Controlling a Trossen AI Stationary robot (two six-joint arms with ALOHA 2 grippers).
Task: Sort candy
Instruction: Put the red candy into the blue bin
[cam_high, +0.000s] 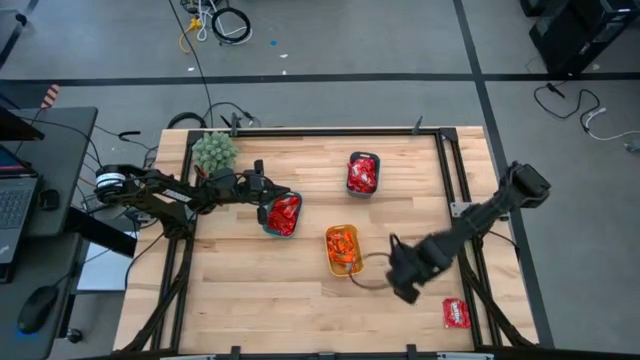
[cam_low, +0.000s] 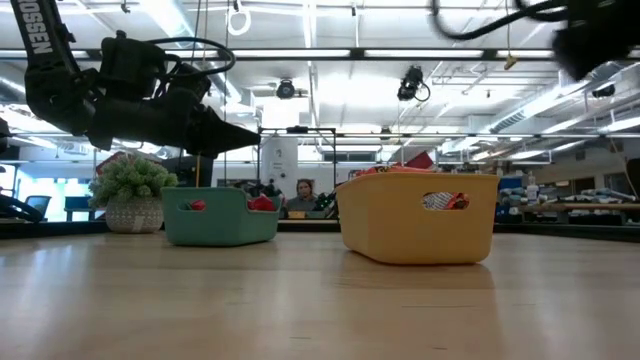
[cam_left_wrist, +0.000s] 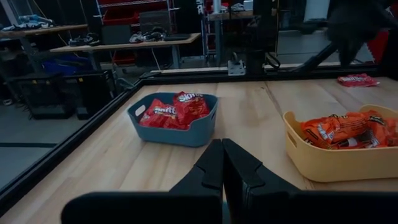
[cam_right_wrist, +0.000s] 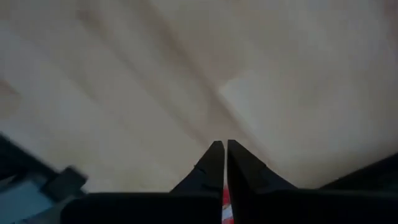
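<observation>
The right gripper (cam_high: 392, 262) is hanging pinched shut beside the yellow tray (cam_high: 342, 250), a red-and-white packet on the table beyond its fingers (cam_right_wrist: 214, 163). The left gripper (cam_high: 266, 196) is hovering closed, empty, over the teal tray (cam_high: 283, 214).

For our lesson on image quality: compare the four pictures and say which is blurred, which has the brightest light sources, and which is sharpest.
Right wrist view: the wooden table is smeared, only the right gripper crisp. Low view: bright ceiling lights glare behind the yellow tray, and the arm at the upper right is blurred. High view: evenly lit, soft shadows. Left wrist view: sharpest, wrapper print readable in the blue tray.
</observation>
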